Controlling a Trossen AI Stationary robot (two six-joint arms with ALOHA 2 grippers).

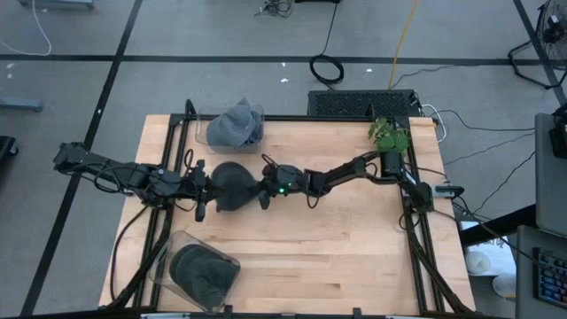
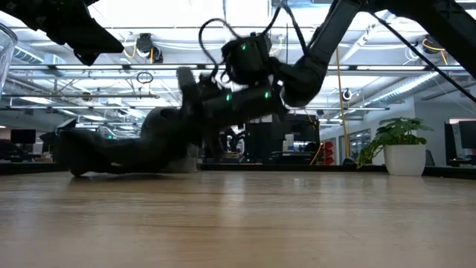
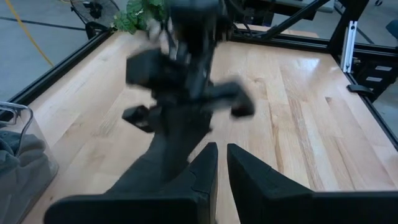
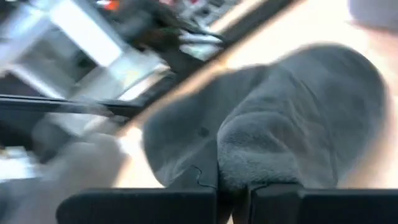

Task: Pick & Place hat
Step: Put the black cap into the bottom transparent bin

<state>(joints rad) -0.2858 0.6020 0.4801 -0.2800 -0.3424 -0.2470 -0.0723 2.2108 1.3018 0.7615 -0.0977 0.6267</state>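
Observation:
A dark grey hat (image 1: pixel 232 184) lies mid-table between the two grippers, and in the low view the hat (image 2: pixel 119 152) rests on the wood by its lower edge. My right gripper (image 1: pixel 266 183) reaches in from the table's right and is shut on the hat. My left gripper (image 1: pixel 201 191) stands at the hat's left side. In the left wrist view my left gripper (image 3: pixel 222 163) has its fingers almost together, with only a slit of wood showing between them. Dark cloth (image 3: pixel 149 165) runs beside one finger. My right gripper pinches a fold of the hat's right side (image 4: pixel 233 167) between its two fingers, coming nearly level from the table's right. That side is raised (image 2: pixel 182 112), while the hat's left part stays on the table. My left gripper has hat cloth beside the outer side of one finger (image 3: pixel 202 171); whether they touch I cannot tell.
A clear bin with a light grey hat (image 1: pixel 235 125) stands at the far-left corner. A second clear bin with a dark green hat (image 1: pixel 202 271) is at the near-left corner. A potted plant (image 1: pixel 388 135) sits at the far-right corner. Bare wood (image 1: pixel 337 248) lies near and right.

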